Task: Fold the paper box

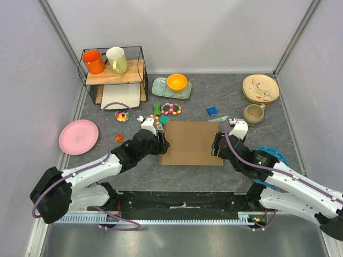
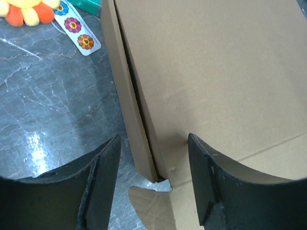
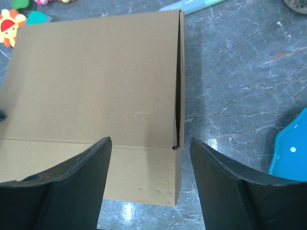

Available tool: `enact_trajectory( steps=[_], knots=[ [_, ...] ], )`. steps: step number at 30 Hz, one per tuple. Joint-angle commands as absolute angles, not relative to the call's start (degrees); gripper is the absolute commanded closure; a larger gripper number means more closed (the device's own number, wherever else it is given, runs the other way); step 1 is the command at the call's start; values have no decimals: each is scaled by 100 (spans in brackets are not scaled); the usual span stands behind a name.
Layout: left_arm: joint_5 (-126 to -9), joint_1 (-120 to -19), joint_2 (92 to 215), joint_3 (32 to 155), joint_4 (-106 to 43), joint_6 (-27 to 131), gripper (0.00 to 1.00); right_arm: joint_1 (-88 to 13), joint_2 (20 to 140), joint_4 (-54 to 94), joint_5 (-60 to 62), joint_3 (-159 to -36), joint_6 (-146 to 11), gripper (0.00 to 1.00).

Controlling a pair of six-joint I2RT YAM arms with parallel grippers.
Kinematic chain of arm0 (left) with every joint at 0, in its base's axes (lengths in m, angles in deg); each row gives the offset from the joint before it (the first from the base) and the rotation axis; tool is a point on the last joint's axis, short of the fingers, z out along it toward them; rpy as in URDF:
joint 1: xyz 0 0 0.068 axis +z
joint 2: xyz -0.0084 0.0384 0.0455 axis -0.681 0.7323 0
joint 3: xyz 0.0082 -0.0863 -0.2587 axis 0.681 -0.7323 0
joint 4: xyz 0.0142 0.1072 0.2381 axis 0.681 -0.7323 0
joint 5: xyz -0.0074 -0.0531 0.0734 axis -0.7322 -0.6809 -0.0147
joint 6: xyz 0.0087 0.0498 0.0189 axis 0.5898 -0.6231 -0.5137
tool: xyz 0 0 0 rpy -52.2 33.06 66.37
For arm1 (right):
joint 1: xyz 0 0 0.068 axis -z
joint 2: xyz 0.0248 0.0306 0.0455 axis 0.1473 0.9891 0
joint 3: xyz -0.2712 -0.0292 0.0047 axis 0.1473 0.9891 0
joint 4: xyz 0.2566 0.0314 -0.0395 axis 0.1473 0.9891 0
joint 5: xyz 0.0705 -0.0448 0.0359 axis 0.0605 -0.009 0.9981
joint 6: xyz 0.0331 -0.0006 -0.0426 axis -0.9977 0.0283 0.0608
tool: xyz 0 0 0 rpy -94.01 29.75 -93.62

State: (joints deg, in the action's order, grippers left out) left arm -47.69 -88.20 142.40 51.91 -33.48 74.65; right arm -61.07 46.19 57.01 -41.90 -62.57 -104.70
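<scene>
The paper box [image 1: 190, 142] lies flat mid-table between both arms, lid side up. Left gripper [image 2: 153, 143] is partly open, straddling the box's left side wall where the seam gapes. Right gripper [image 3: 151, 143] is spread open, over the right edge by the slit. Can't tell if either touches cardboard.

Biggest risk imo: one arm pushes harder than the other, so the light box skids or twists on the slick table instead of folding. Next: jaws closing off-centre, so the side wall bows out or that loose corner tab [image 2: 148, 206] gets crushed. Minor: a sliding box shoves the flower strip [image 2: 76, 31] or the green pen [image 3: 192, 5], both v close to the far corners
</scene>
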Motion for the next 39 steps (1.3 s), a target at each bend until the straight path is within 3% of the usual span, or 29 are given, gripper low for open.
enact_trajectory(
  steps=[1,11,21,27,35,39],
  knots=[
    [-4862,-8730,14508,5615,-3285,7203,35,-6112,4531,6065,-4410,-6447,-10420,25],
    [-5073,-8722,15026,5703,-3241,7202,36,-6103,5962,6047,-3347,-6191,-10446,27],
    [-4986,-8564,15194,5896,-3355,7176,36,-6085,6499,6162,-3223,-6192,-10692,27],
    [-5143,-8449,14939,5633,-3102,7334,32,-6085,5184,5276,-3626,-5508,-11088,25],
    [-6128,-8221,15631,5588,-2555,7475,33,-6024,5549,4394,-3460,-4925,-11009,30],
    [-5997,-8221,15922,5633,-2661,7492,35,-6015,4824,4465,-4136,-5040,-10992,27]
  ],
)
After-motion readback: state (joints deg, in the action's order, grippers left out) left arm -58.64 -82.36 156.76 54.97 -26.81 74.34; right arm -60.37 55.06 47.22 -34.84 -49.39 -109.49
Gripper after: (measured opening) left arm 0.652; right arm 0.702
